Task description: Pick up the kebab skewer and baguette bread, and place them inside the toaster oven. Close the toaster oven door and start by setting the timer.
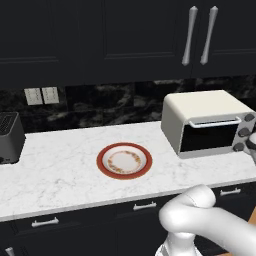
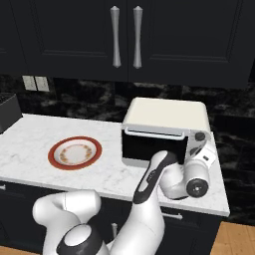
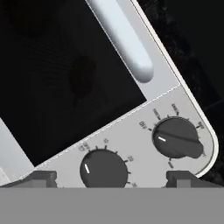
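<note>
The two-finger gripper [image 3: 111,178] stands spread and empty, its dark fingertips [image 3: 37,178] flanking the lower dark ribbed timer knob [image 3: 104,169]. That knob looks rigid and small; I judge it best pinched across its rim and turned. The cream-white boxy toaster oven [image 2: 167,130] sits on the white marble counter [image 1: 60,175], its dark glass door [image 1: 207,137] closed. At nine o'clock lies a red-rimmed plate [image 1: 124,160]. The hand view alone resolves the dial markings.

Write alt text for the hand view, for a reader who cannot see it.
Close, tilted view of the toaster oven front: the pincer is open, its tips flanking the lower dark knob, with a second knob up and to the right. The shut dark glass toaster oven door and silver bar handle span the upper part.
</note>
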